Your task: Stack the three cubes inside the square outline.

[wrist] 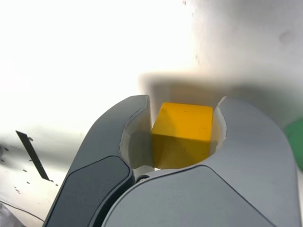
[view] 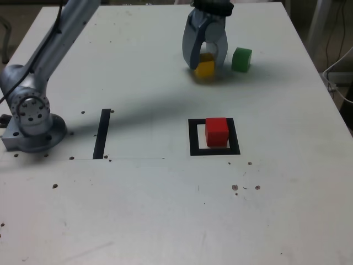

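Now the gripper (view: 206, 65) is clamped on the yellow cube (view: 205, 68) — both jaws press its sides, as the wrist view shows (wrist: 182, 135). Everything else sits relative to the square outline (view: 193, 138): the red cube (view: 217, 132) stands inside it, the held cube is well beyond its far edge, and the green cube (view: 241, 59) rests on the table (view: 165, 210) just beside the yellow one — toward the exterior view's right.

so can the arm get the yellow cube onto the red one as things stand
Probably yes: the end effector is shut on the yellow cube, and the red cube in the square outline has a bare top.
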Action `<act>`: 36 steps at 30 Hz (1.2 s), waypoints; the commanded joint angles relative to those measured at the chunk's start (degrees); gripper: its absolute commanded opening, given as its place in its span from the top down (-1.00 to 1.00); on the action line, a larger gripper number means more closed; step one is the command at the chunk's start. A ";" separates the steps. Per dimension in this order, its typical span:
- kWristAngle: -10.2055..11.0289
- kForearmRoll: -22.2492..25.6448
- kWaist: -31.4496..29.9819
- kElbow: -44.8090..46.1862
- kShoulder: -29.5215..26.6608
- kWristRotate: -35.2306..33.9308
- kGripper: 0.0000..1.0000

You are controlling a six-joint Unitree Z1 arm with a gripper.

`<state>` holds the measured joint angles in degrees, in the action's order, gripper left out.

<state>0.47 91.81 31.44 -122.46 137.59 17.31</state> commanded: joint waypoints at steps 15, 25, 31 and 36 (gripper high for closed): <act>-1.85 1.54 -13.41 10.17 -11.47 -4.41 0.44; -2.36 0.70 -24.14 14.38 -15.22 -10.16 0.44; -2.43 0.42 -28.35 14.88 -15.58 -12.62 0.44; -2.60 0.02 -29.77 15.03 -15.40 -14.28 0.44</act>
<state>-2.03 90.72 2.02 -107.52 122.45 3.35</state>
